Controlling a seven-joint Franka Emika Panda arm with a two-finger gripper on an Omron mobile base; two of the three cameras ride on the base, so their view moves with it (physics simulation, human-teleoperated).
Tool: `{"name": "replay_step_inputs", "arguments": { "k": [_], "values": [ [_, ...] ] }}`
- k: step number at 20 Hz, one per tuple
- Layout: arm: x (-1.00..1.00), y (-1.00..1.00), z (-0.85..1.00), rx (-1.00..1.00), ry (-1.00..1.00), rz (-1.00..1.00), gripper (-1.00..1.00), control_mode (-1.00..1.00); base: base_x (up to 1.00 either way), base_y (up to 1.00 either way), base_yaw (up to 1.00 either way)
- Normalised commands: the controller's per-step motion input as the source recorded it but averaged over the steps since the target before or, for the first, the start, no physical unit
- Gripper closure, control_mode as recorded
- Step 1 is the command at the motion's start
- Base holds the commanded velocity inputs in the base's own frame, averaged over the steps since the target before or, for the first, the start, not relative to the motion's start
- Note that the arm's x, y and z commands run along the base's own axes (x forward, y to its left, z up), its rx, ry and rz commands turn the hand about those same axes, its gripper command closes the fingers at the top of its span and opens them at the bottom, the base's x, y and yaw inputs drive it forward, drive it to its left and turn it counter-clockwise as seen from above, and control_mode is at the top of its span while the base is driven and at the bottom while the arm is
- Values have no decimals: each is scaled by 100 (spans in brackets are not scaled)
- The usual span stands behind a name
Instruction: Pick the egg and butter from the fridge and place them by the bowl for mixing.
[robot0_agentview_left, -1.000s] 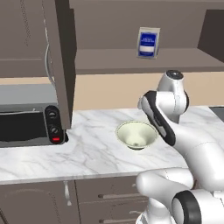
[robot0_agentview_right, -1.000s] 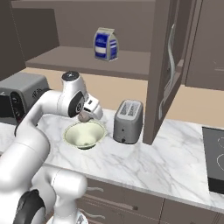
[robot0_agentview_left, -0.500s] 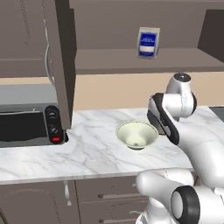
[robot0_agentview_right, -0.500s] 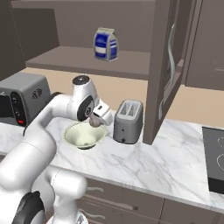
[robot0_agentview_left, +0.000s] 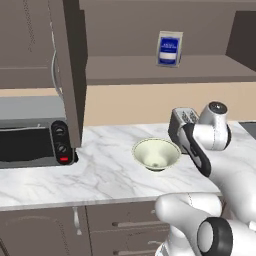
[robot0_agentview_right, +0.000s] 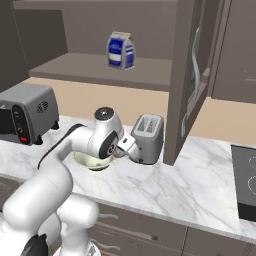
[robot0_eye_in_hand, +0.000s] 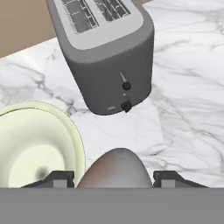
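Holding the egg between its two fingertips, my gripper is partly open, the jaws spread just as wide as the shell and clamped on its two sides. From the hand view I see the egg's rounded grey-pink top bulging up between the dark tips, so I judge the hold sits across its widest part, which is where I want it.

I expect this thing to be light, smooth and brittle. A round shell gives the pads only a small patch of contact on each side, so it could squirt out if I squeeze harder, and it could crack if I press or set it down hard. I would keep the grip as it is and lower gently.

Just below and to one side of the hand lies the bowl, pale cream-green and with nothing in it that I can see. Beyond it stands the silver toaster, near the bowl but not touching it. Bare marble counter shows between and beside them, a fair spot for the egg, though it may roll once released.

In the right base view the gripper hangs by the bowl's right edge, close to the toaster.
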Motion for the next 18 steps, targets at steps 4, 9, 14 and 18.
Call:
{"name": "replay_step_inputs", "arguments": {
  "k": [4, 9, 14, 18],
  "values": [
    [6, -29, -35, 3, 7, 0, 100, -100, 0, 0, 0],
    [0, -21, -40, 5, 7, 0, 100, -100, 0, 0, 0],
    [10, -12, -41, 2, 6, 0, 100, -100, 0, 0, 0],
    [12, -11, -35, 4, 5, 0, 100, -100, 0, 0, 0]
  ]
}}
